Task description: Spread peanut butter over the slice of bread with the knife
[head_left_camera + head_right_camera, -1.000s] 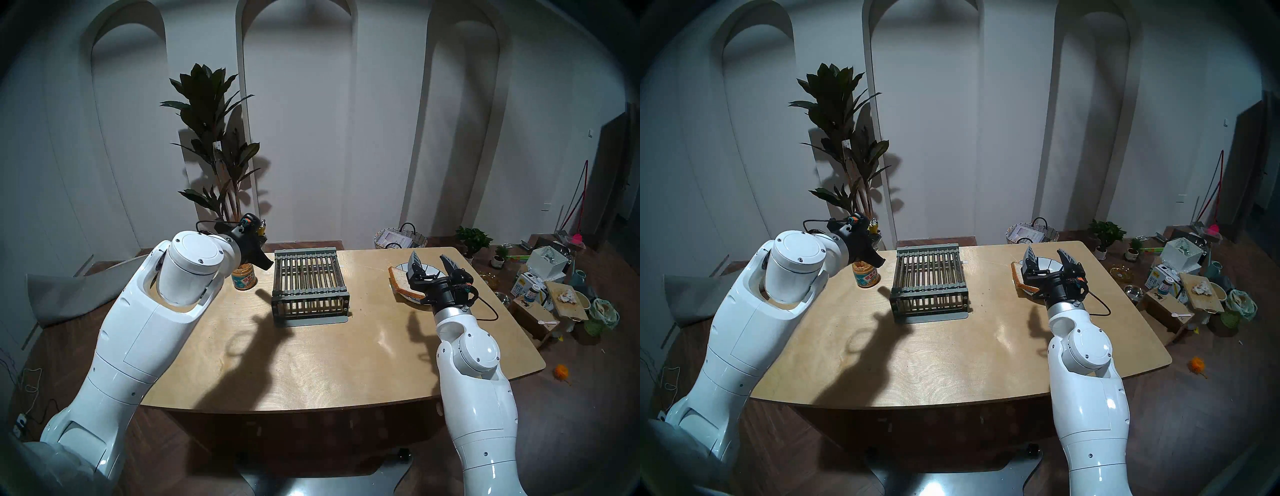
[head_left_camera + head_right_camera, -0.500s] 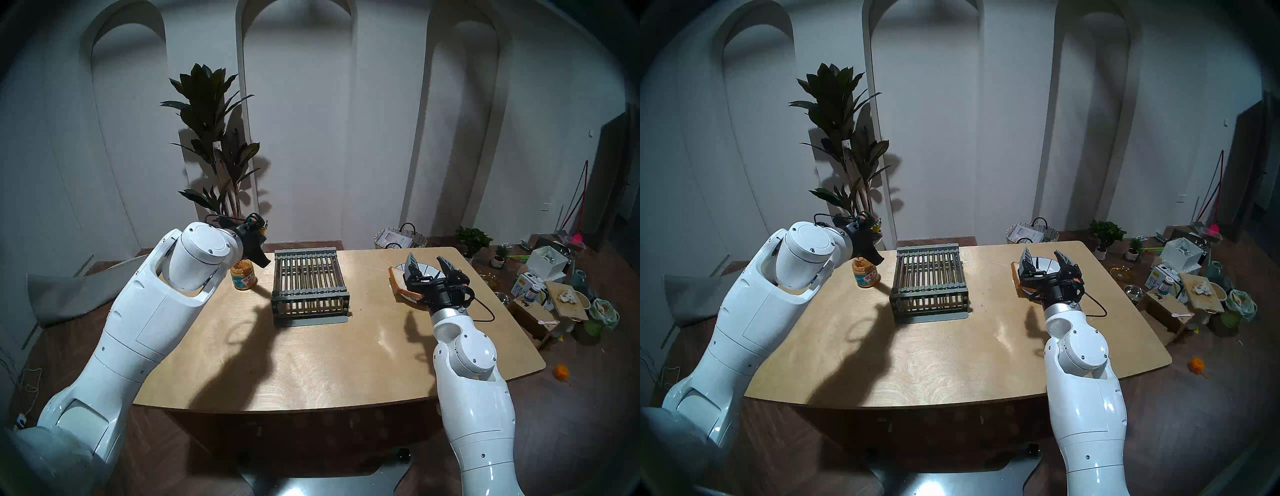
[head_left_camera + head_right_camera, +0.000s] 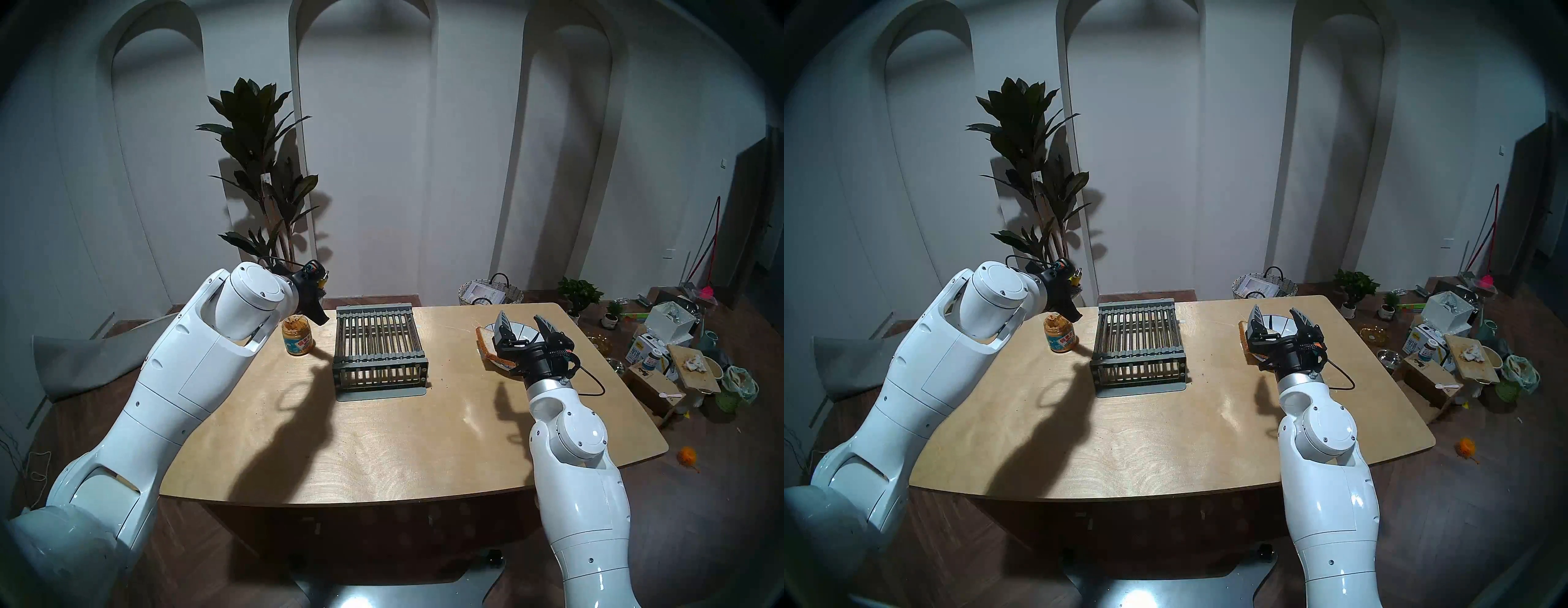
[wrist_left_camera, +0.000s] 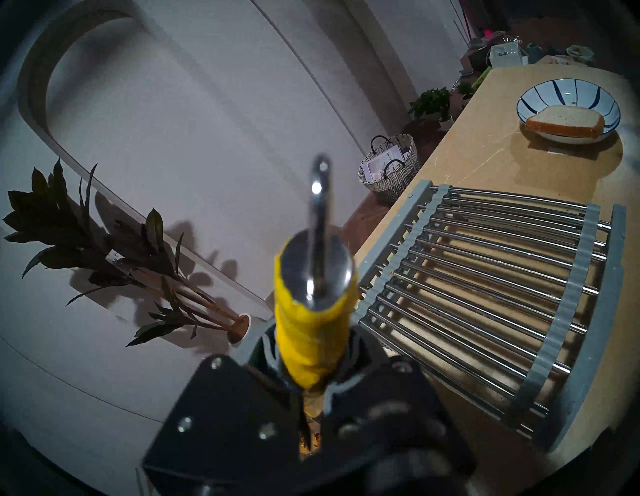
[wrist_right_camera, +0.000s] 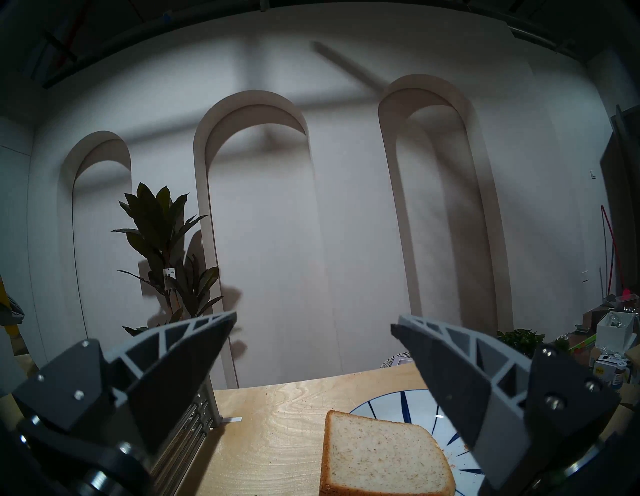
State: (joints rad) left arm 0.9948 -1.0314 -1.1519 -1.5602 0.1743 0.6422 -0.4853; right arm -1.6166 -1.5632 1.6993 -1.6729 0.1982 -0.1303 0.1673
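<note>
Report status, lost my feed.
Left gripper shut on knife, above peanut butter jar. Right gripper open, empty, near bread. Nothing blocking.

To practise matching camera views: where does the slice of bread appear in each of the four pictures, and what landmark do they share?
Head left: slice of bread, right of centre, partly behind the right gripper.
Head right, same spot, mostly hidden.
Left wrist, upper right, on the plate.
Right wrist, bottom centre-right.
Shared landmark: the grey rack.

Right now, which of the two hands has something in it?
The left hand, beside the peanut butter jar, is shut on the yellow-handled knife. The right hand, near the bread, is open and empty.
</note>
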